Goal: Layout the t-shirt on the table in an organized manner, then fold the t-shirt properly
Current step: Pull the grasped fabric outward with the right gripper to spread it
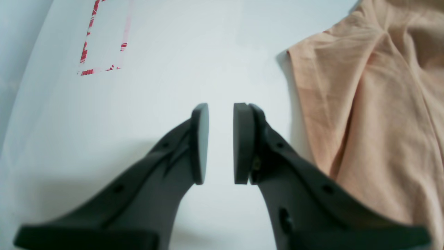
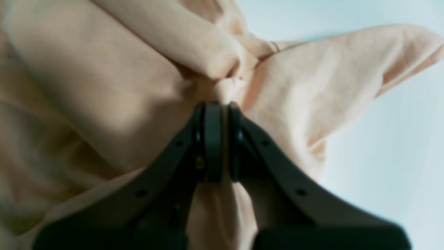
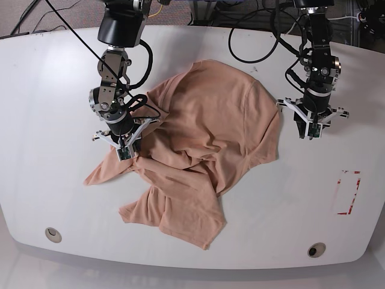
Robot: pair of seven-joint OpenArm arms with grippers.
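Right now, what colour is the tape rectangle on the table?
Red, marking the tape rectangle on the white table; clearest in the base view.

T-shirt (image 3: 204,138) is plain peach/salmon pink all over, darker in the folds. Table (image 3: 54,90) is glossy white w/ a red tape rectangle (image 3: 348,192), striped red & white close up. Both grippers, left (image 1: 221,142) & right (image 2: 222,140), are matte dark grey/black. Cables (image 3: 252,36) black.

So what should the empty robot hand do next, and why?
Probably slide the left gripper sideways to the t-shirt edge beside it and pinch it. Its fingers are open over bare table, while the right gripper already holds cloth, and the shirt lies crumpled.
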